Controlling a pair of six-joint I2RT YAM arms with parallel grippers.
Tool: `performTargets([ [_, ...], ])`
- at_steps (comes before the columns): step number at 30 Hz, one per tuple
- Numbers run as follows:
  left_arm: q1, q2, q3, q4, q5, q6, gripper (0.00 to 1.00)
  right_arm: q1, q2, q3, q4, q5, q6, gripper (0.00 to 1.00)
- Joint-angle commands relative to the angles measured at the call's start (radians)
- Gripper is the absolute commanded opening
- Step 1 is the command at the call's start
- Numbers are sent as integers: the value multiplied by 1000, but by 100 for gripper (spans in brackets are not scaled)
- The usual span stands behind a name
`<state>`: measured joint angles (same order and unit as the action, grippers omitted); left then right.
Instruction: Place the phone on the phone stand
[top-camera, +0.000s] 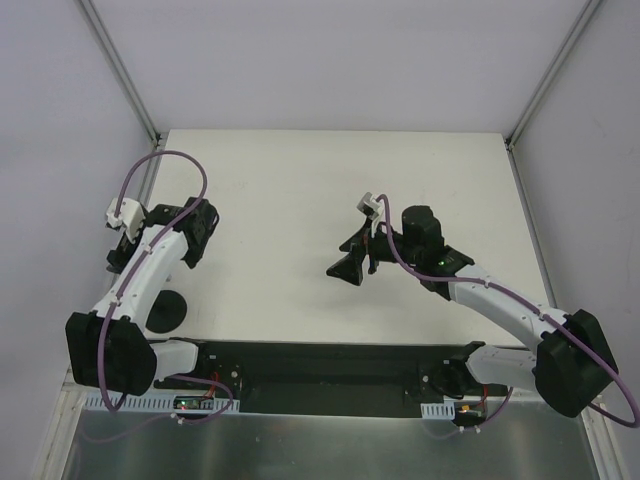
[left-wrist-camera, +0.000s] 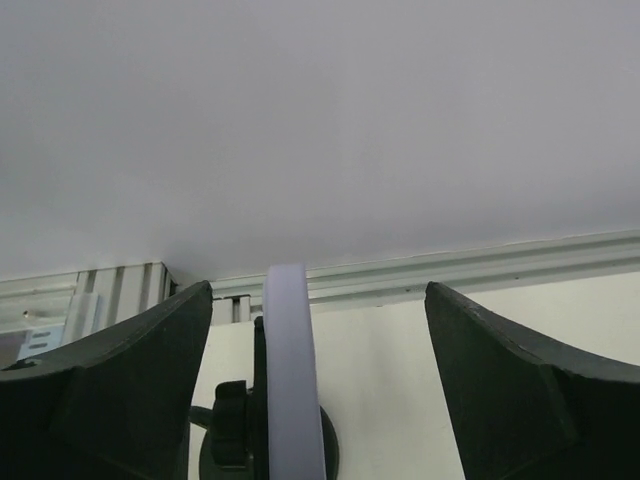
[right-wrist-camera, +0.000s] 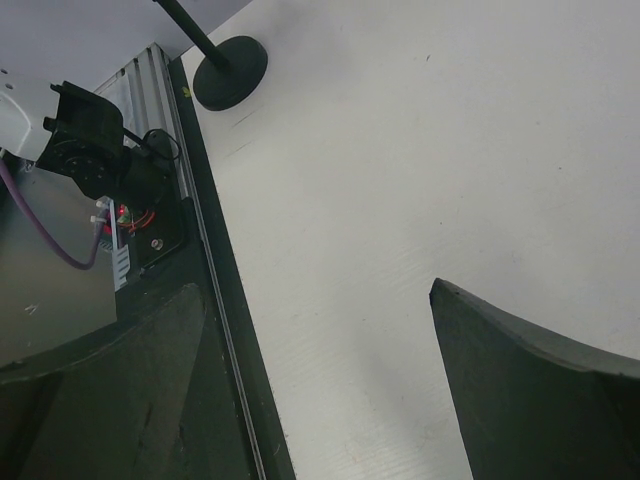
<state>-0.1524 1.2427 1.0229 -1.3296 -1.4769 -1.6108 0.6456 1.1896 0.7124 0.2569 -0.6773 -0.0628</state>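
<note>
- Shows the left gripper (left-wrist-camera: 318, 300) with its jaws spread wide, leaving a clear gap on either side of the phone (left-wrist-camera: 290, 385).
- Finds that phone upright and edge-on between the two fingers (left-wrist-camera: 110, 395), touching neither (only its pale edge in sight from the left wrist).
- Sets the phone stand (left-wrist-camera: 232, 435) close against the phone's back, dark knob and bracket just behind the pale edge.
- Cannot tell where the phone's lower end rests, since the bottom of the left wrist view cuts it off.
- Places the stand's round base at the near left of the table (top-camera: 300, 180) in the top view, partly under the left arm (top-camera: 140, 275).
- Shows the right gripper (top-camera: 348, 256) spread open as well, pinching nothing, over the middle of the table and well apart to the right of the stand.
- Picks out, from the right wrist, the stand's disc base and thin post beside the dark rail (right-wrist-camera: 215, 300) along the table's near edge.
</note>
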Motion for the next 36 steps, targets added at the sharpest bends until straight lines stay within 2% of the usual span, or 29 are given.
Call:
performTargets([
  [1, -35, -12, 103, -186, 18, 6, 90, -4, -21, 18, 35, -10, -5, 97],
  [2, -41, -18, 123, -186, 33, 32, 95, -4, -22, 21, 27, -5, -14, 97],
  [6, -44, -106, 175, -184, 119, 115, 99, -3, -19, 36, 1, -2, -25, 97],
  [11, -44, -172, 249, -134, 136, 239, 99, -3, -1, 53, 1, -11, -25, 97],
  [12, -44, -180, 270, -113, 138, 323, 99, -4, 11, 56, 2, -13, -22, 97],
  [14, -45, -189, 351, -50, 153, 400, 99, -4, 21, 65, 2, -21, -14, 97],
  [16, -45, -213, 438, 50, 202, 614, 99, -3, 22, 68, 1, -21, -5, 97],
  [17, -45, -230, 453, 272, 325, 737, 99, -4, 22, 70, -2, -7, -3, 97],
  [18, -45, -285, 436, 405, 425, 1020, 99, -4, 18, 78, -22, 11, 0, 97],
  [19, -44, -323, 406, 576, 554, 1161, 97, -3, 13, 90, -45, 34, 3, 97],
  [20, -44, -359, 364, 821, 754, 1278, 97, -4, 8, 100, -76, 107, 7, 96],
  [21, -44, -424, 286, 919, 1151, 1428, 98, -3, -4, 126, -146, 160, 14, 96],
  [22, -44, -448, 255, 987, 1369, 1469, 98, -4, -16, 137, -189, 223, 23, 96],
  [23, -44, -463, 232, 1038, 1530, 1488, 99, -4, -30, 147, -227, 375, 46, 96],
  [24, -44, -466, 208, 1111, 1792, 1474, 99, -6, -66, 157, -316, 462, 58, 96],
  [27, -44, -401, 218, 1181, 2158, 1427, 99, -11, -148, 196, -488, 758, 93, 96],
  [28, -45, -379, 235, 1184, 2365, 1415, 99, -14, -168, 223, -527, 807, 87, 96],
  [29, -45, -356, 256, 1188, 2453, 1399, 99, -12, -189, 237, -565, 902, 81, 96],
  [31, -50, -324, 320, 1193, 2495, 1370, 99, -14, -272, 268, -663, 979, 32, 96],
  [34, -50, -334, 391, 1231, 2440, 1367, 99, -14, -453, 295, -703, 1059, -67, 96],
  [36, -50, -360, 419, 1265, 2304, 1344, 99, -14, -590, 332, -684, 1111, -123, 96],
])
